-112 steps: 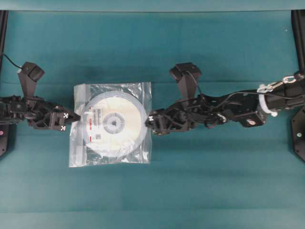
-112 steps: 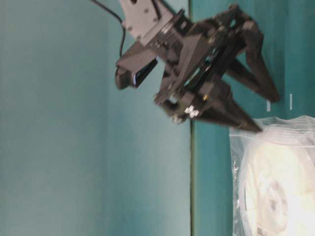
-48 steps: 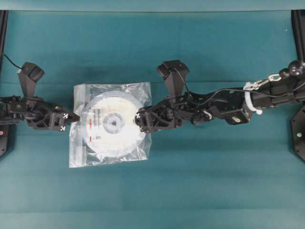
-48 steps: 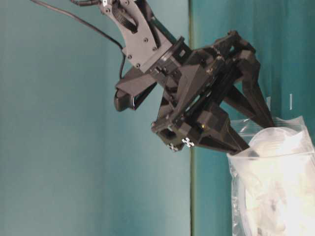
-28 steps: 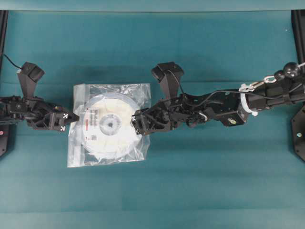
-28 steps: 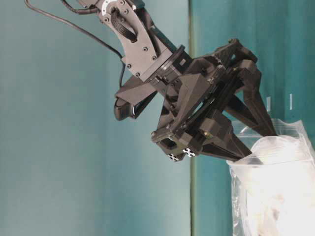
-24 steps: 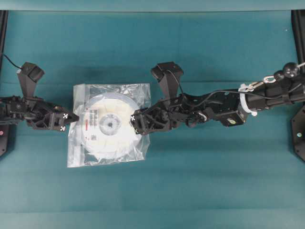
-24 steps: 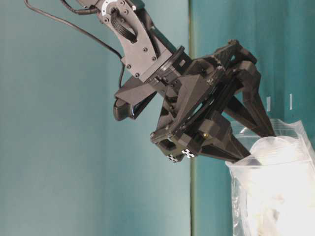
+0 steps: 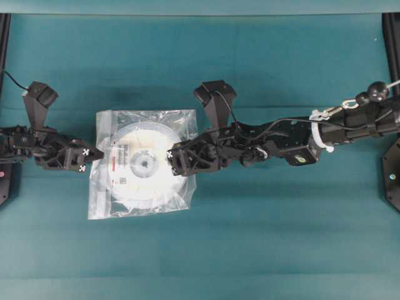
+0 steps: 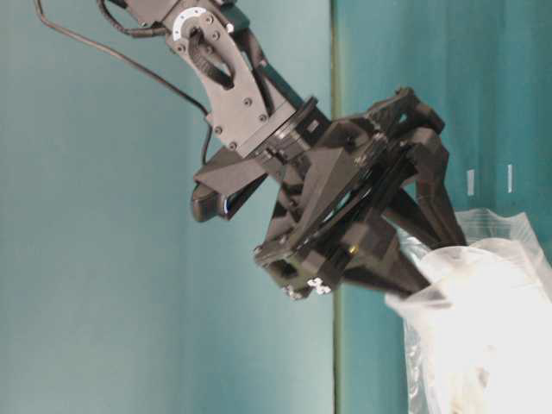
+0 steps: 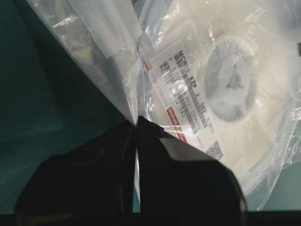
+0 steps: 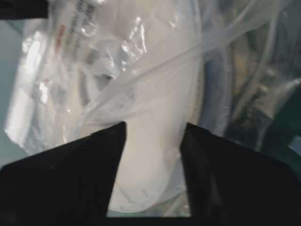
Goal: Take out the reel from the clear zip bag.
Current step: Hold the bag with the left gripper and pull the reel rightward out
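1. Left hand [image 9: 94, 154] is pinched shut on the clear zip bag [image 9: 181, 122] at the middle of its left edge; the left wrist view shows the film caught between the two black fingers [image 11: 178, 165].
2. Right hand [image 9: 172, 164] reaches in from the right, over the bag's right part, with its tips above the right side of the reel [image 9: 134, 181].
3. Its jaws stand partly apart, one on each side of a stretch of the reel's pale rim; a fold of bag film runs across just ahead of the fingers [image 12: 70, 174]. Whether they press on the reel cannot be told.
4. Reel lies flat inside the bag on the teal counter [image 9: 281, 237], grey hub near the bag's centre, label with the red stripe to the left of the hub.
5. Whitish zip strip runs along the bag's left edge.
6. From table level the bag's film bulges upward around the right hand's fingertips.
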